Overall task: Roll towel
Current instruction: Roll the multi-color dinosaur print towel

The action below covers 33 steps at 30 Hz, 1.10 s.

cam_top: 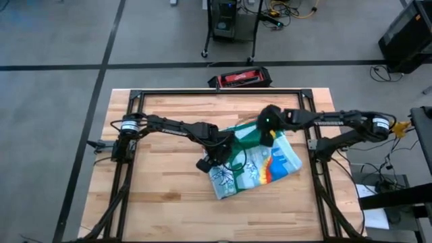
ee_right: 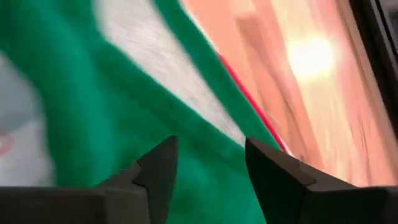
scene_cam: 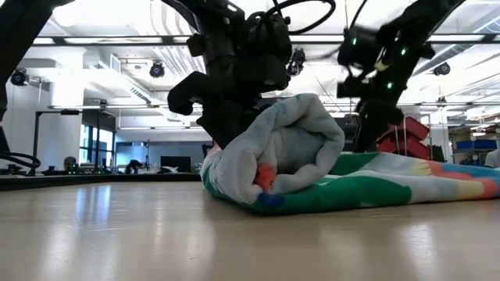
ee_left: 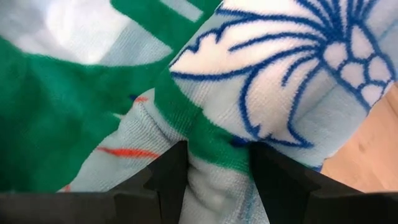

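The towel (cam_top: 260, 165) lies right of the table's middle, partly rolled. The roll (scene_cam: 277, 152) stands thick at the towel's left end, and the flat part (scene_cam: 414, 183) spreads from it toward the right edge, resting on the wood. My left gripper (cam_top: 214, 156) is at the roll's left side, shut on cloth (ee_left: 280, 74). My right gripper (cam_top: 271, 138) hovers over the towel's far part, open, with green cloth (ee_right: 74, 112) below its fingers and nothing between them. My left gripper pinches a bulge of the rolled towel, a green band on the pale printed face (ee_left: 214, 146), between its two fingers. The fingers come from above, slanting steeply down. The roll rests on the table under the hold.
Bare wood (cam_top: 169, 196) lies open at the table's left and near side. A black frame rail (cam_top: 216, 91) runs round the table. A red and black box (cam_top: 239, 79) sits just beyond the far edge.
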Motion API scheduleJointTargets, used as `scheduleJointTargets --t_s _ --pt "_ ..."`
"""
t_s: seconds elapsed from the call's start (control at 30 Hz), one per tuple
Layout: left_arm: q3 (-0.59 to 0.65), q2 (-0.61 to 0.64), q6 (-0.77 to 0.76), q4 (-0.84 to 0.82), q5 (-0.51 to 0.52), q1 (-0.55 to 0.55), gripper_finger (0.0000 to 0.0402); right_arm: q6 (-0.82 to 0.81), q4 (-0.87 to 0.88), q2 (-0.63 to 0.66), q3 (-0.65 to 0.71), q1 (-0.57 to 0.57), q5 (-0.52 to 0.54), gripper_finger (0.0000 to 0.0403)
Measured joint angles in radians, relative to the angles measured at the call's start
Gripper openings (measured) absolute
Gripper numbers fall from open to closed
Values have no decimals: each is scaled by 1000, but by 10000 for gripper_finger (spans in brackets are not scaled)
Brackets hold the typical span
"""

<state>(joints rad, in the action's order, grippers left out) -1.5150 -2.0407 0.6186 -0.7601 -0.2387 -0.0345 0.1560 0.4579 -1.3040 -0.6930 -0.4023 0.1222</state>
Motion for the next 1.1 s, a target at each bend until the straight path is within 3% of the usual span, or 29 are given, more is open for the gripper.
scheduleJointTargets --t_s 0.2,0.43,0.7,0.9,1.1 --pt "0 0 0 3 0 0 158 51 34 -78 2 -116 -52 97" --pt "0 0 0 13 -1 1 158 91 1 -193 -4 -162 -51 73" --pt "0 0 -1 31 -7 0 158 63 -7 -192 -2 -188 97 6" --pt "0 -1 -1 40 -7 0 158 -3 -20 -180 -2 -241 166 12" --pt "0 -1 -1 44 -8 0 158 -5 -88 -184 -2 -285 170 13"
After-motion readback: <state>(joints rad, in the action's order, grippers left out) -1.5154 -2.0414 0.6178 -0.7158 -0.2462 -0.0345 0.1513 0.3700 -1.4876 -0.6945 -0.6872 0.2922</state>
